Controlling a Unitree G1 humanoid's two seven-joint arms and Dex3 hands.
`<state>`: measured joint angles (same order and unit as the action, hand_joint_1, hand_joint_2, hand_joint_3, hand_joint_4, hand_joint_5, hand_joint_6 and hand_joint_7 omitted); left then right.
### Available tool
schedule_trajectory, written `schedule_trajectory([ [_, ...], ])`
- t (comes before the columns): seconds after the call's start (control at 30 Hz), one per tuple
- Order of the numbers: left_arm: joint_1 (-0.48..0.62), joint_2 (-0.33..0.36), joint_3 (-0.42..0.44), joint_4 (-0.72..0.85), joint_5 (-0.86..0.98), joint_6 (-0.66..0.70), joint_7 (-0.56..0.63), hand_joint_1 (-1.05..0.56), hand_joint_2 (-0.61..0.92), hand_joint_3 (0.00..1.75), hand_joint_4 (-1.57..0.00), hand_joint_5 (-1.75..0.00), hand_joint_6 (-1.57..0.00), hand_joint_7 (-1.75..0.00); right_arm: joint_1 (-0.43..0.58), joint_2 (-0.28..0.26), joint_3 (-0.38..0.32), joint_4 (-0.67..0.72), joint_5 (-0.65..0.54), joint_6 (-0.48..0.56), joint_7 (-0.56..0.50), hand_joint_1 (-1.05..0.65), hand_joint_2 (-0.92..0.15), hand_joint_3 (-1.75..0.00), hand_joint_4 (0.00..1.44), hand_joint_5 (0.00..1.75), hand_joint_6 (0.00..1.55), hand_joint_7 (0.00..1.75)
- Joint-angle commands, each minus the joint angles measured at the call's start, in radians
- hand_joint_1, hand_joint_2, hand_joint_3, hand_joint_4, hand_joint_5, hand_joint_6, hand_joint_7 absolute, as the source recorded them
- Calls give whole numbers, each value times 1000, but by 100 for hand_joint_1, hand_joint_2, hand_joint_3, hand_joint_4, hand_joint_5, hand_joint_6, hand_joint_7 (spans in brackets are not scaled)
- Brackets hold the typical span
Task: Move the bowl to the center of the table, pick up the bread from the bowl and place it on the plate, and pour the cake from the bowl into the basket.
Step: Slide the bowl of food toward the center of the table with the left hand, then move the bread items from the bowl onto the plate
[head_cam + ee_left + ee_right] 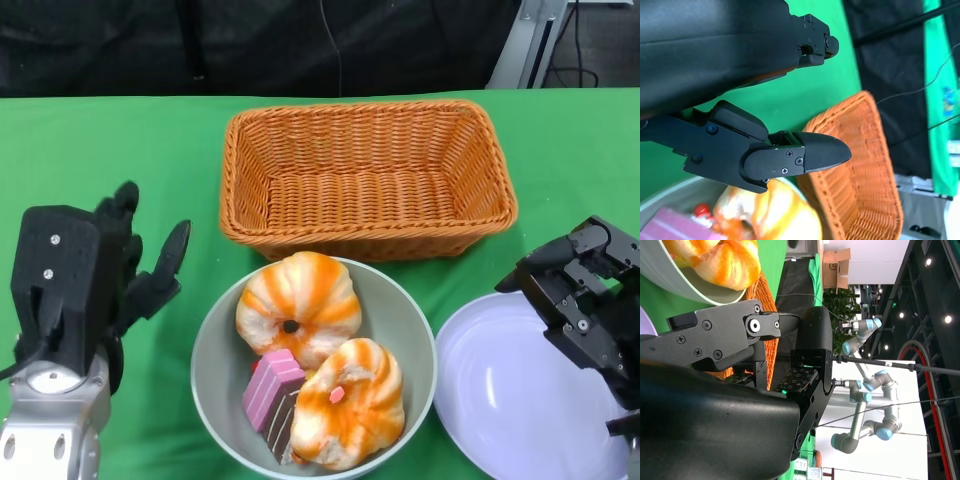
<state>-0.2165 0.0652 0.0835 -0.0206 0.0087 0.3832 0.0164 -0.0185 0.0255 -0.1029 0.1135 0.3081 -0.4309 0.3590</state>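
Head view: a green desk [90, 150] seen from above. A grey bowl [405, 320] sits low in the middle of the picture, at about 6 o'clock from a woven orange basket [368, 175], their rims nearly touching. Inside the bowl lie two orange-striped bread rolls, one [297, 305] toward 11 o'clock, the other [350, 403] toward 5 o'clock, with a pink and brown slice of cake [272, 395] wedged at 7 o'clock. A pale lilac plate [510, 390] lies at 3 o'clock from the bowl, just beside it. The left hand [95, 275] hovers at 9 o'clock from the bowl, fingers spread and holding nothing, just beside the rim. The right hand [585, 300] hangs over the plate's far edge, at 3 o'clock from the bowl, also holding nothing; how far its fingers curl I cannot tell here. The left hand looks the nearer of the two to the bowl's rim.

Right wrist view: the right hand [785, 355] fills the picture, fingers nearly closed with nothing between them. The bowl [675, 282] and a bread roll [722, 260] show beyond it.

Left wrist view: the left hand [765, 115] has its fingers apart, empty, pointing toward the basket [865, 175]. A bread roll [770, 215] and the cake [670, 227] lie to one side of the fingers.
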Motion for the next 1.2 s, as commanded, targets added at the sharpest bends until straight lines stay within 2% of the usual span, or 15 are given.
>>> schedule_trajectory([
  [0.03,18,0,21,88,43,-182,82,-71,92,44,-28,-10,-25,-7,-4,-14,-15,2,8,-8,-4,-19,-92,-27,72,145,75,110],
  [0.13,12,-8,31,143,40,-257,106,-69,92,36,-37,-8,-34,-5,-5,-15,-16,4,12,-7,0,-19,-92,-27,72,145,75,109],
  [0.17,4,-13,50,224,25,-371,112,-69,92,36,-37,-8,-34,-5,-5,-20,-17,4,9,-9,2,-19,-92,-26,72,145,75,109],
  [0.23,-13,-19,82,373,-5,-570,108,-54,92,21,-62,-10,-55,-5,-9,-35,-19,11,-3,-23,10,-22,-92,-25,71,141,74,105],
  [0.47,-83,-5,113,683,-52,-948,44,-48,92,10,-82,-8,-71,-4,-21,-76,-17,13,-21,-13,21,-18,-92,-22,68,130,72,91],
  [0.6,-109,-4,125,781,-78,-1076,10,-41,92,9,-89,-10,-77,-5,-27,-92,-16,4,-18,7,22,-20,-90,-22,65,126,69,84],
  [0.83,-138,-10,148,911,-128,-1283,-44,-21,92,16,-114,-20,-110,-14,-44,-118,-20,9,-10,7,46,-23,-86,-22,64,123,66,76],
  [0.93,-142,-6,151,944,-117,-1339,-40,-20,92,22,-119,-24,-118,-17,-47,-130,-19,0,-12,19,50,-27,-86,-19,62,123,65,74],
  [1.03,-138,2,147,964,-80,-1375,-9,-20,92,25,-91,-96,-116,-32,-50,-143,-12,-26,-19,36,51,-31,-90,-11,58,122,63,70],
  [1.1,-138,7,147,974,-56,-1392,10,-20,92,26,-85,-110,-114,-39,-56,-150,-4,-49,-21,60,53,-32,-92,-9,55,121,62,68],
  [1.2,-139,8,149,985,-47,-1408,18,-20,92,27,-83,-116,-112,-44,-66,-153,5,-70,-27,76,54,-32,-92,-8,53,121,61,67],
])
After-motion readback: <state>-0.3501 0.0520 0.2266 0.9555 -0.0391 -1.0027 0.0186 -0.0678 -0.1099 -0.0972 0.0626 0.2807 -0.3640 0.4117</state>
